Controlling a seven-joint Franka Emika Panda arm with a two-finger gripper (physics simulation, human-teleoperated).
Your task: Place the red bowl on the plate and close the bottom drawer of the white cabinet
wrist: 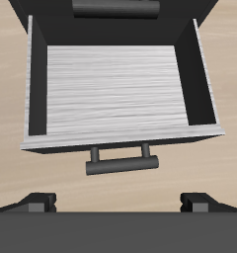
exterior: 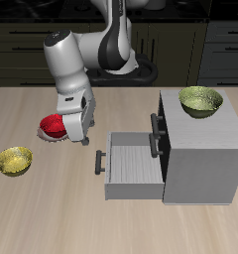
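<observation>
I see the glossy red bowl [exterior: 54, 126] resting on the plate, partly hidden behind my tool [exterior: 83, 130]. The bottom drawer [exterior: 131, 167] of the boxy white cabinet [exterior: 202, 159] stands pulled out, a shallow tray with a streaked pale floor, dark inner walls and a dark bar handle [wrist: 118, 159]. My tool's 2 fingertips [wrist: 37, 201] sit wide apart, holding nothing; 2 dull yellow-green bowls, 1 on the cabinet [exterior: 200, 99], 1 on the desk [exterior: 14, 160].
</observation>
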